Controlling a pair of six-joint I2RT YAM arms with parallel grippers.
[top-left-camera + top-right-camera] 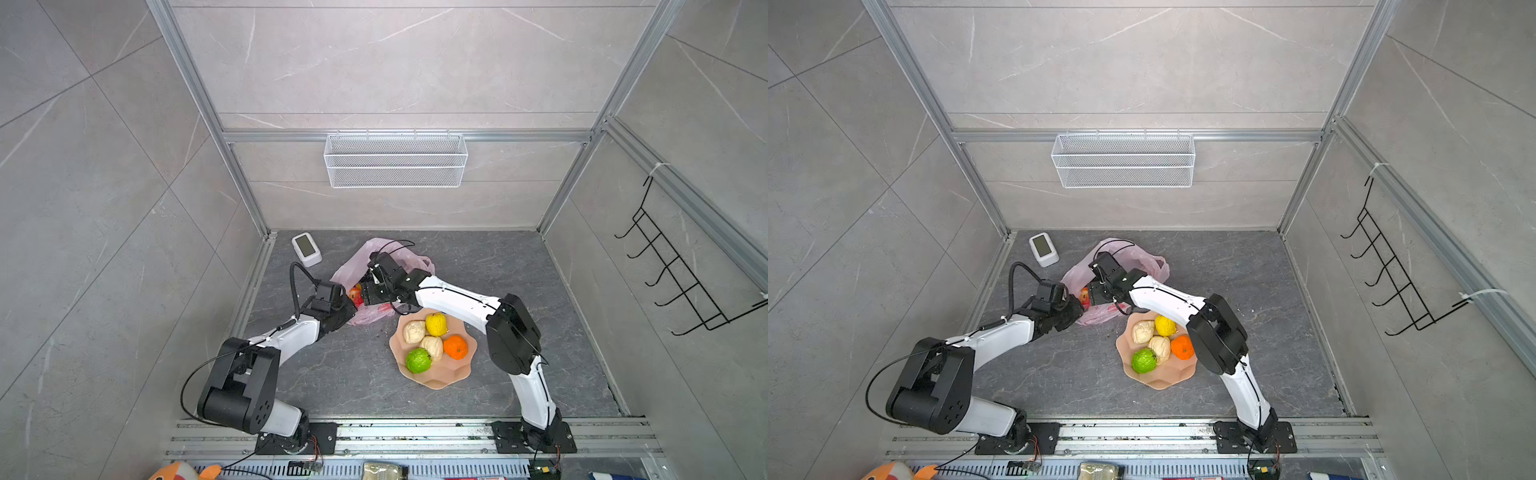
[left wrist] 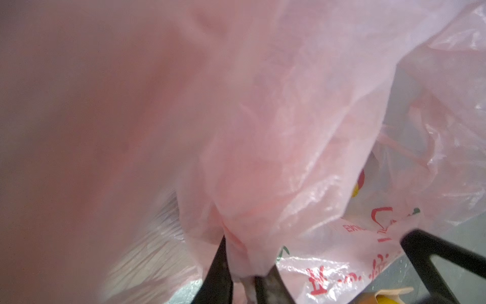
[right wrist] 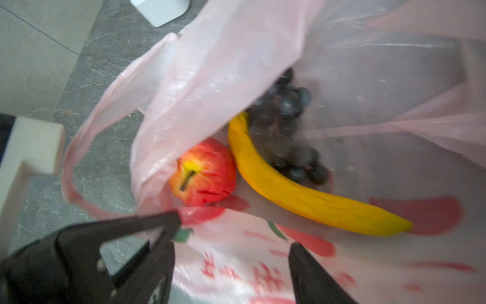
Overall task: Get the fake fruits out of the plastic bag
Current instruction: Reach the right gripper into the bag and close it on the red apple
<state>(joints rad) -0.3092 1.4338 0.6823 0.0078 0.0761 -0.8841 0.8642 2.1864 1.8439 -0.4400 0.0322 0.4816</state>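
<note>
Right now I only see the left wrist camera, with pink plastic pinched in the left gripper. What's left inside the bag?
Observer: A red apple, a banana and a grape bunch lie inside the plastic bag.
Operator: Where's the right gripper?
Observer: The right gripper is open at the bag's mouth, holding nothing.
Operator: And the plate?
Observer: The plate holds five fruits.

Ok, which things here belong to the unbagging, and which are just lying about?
Job: bag, apple, banana, grapes, plate with five fruits, left pincer gripping the bag, right pincer open.
Lying about: white device, mesh basket, hook rack.
</note>
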